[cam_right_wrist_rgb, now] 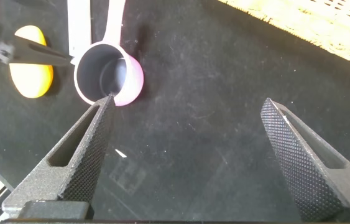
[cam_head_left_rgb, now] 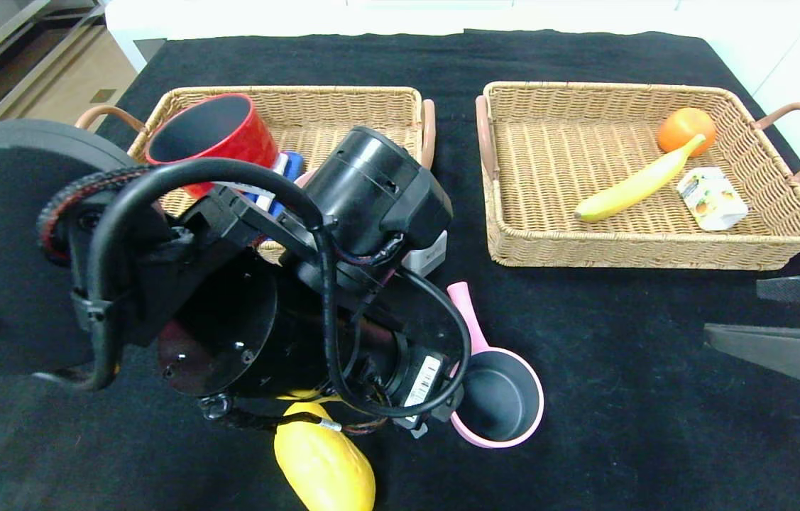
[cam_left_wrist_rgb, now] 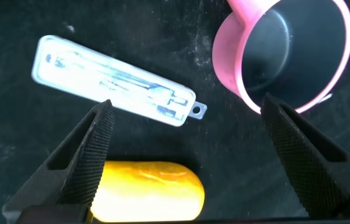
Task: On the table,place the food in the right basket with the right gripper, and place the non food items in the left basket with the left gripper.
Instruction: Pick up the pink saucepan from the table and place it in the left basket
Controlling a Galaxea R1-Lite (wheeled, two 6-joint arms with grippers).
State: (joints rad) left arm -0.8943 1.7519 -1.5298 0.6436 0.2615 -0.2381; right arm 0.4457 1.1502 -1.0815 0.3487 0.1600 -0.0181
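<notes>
My left gripper (cam_left_wrist_rgb: 187, 101) hangs open above the table (cam_head_left_rgb: 627, 369), with bare cloth between its fingers. Around it lie the slim white case (cam_left_wrist_rgb: 112, 81), the pink saucepan (cam_left_wrist_rgb: 286, 50) and the yellow mango-like fruit (cam_left_wrist_rgb: 147, 190). In the head view my left arm hides the case; the saucepan (cam_head_left_rgb: 502, 397) and fruit (cam_head_left_rgb: 325, 465) show beside it. The red pot (cam_head_left_rgb: 218, 135) lies in the left basket (cam_head_left_rgb: 364, 106). The right basket (cam_head_left_rgb: 534, 142) holds an orange (cam_head_left_rgb: 686, 129), a banana (cam_head_left_rgb: 637, 183) and a drink carton (cam_head_left_rgb: 712, 199). My right gripper (cam_head_left_rgb: 732, 311) stands open at the table's right, holding nothing.
A blue-and-white item (cam_head_left_rgb: 289, 167) lies by the red pot in the left basket. In the right wrist view the saucepan (cam_right_wrist_rgb: 109, 74) and yellow fruit (cam_right_wrist_rgb: 32, 62) lie beyond my right gripper (cam_right_wrist_rgb: 188, 101), and the right basket's rim (cam_right_wrist_rgb: 311, 25) is close by.
</notes>
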